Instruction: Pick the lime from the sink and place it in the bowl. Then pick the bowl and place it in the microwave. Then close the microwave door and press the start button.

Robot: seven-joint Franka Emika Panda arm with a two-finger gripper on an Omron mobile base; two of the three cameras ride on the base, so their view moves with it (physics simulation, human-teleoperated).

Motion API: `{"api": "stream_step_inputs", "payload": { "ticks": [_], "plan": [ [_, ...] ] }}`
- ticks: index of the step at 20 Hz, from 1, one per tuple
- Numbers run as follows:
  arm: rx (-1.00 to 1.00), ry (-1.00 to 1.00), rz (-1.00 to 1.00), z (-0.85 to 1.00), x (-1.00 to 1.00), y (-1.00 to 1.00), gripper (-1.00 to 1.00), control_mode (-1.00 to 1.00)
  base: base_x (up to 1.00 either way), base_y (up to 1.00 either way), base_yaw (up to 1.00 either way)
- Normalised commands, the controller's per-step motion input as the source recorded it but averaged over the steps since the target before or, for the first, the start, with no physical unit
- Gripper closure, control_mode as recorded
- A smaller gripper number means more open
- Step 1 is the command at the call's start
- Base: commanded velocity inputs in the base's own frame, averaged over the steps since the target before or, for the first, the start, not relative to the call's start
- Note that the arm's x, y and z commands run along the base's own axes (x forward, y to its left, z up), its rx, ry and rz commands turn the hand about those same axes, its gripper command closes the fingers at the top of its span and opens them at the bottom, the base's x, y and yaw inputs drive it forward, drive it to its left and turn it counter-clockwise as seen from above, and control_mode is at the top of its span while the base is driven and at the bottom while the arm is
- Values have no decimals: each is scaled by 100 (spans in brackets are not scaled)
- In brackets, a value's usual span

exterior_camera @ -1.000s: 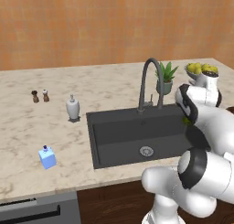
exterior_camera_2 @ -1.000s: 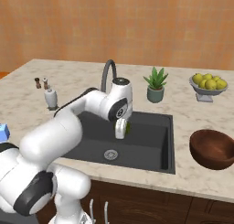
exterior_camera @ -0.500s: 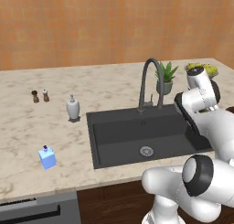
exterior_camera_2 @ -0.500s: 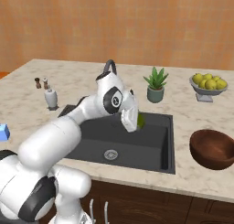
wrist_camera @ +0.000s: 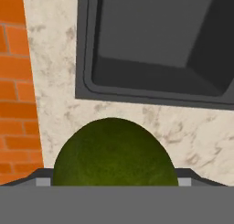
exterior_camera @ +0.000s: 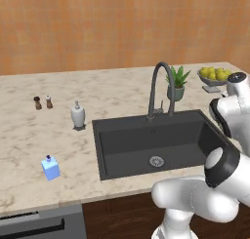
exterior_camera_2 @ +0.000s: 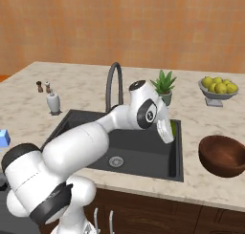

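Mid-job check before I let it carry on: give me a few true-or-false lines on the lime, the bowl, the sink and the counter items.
1. The gripper holds the lime. True.
2. The lime lies on the sink floor by the drain. False: it is up in the gripper, above the sink's right edge.
3. The bowl is empty, on the counter right of the sink. True.
4. The bowl holds yellow lemons. False: the lemons sit in a grey footed dish farther back.
5. A potted plant stands behind the sink. True.
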Motion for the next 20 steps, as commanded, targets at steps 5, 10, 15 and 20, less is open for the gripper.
{"api": "stream_step_inputs", "payload": {
  "ticks": [5, 10, 15, 20],
  "plan": [
    [7, 0, 5, 0, 8, -68, 100, -100, 0, 0, 0],
    [3, 0, 0, 0, 12, -47, 100, -100, 0, 0, 0],
    [13, 0, 0, 0, 9, -46, 100, -100, 0, 0, 0],
    [17, 0, 0, 0, 14, -27, 100, -100, 0, 0, 0]
  ]
}}
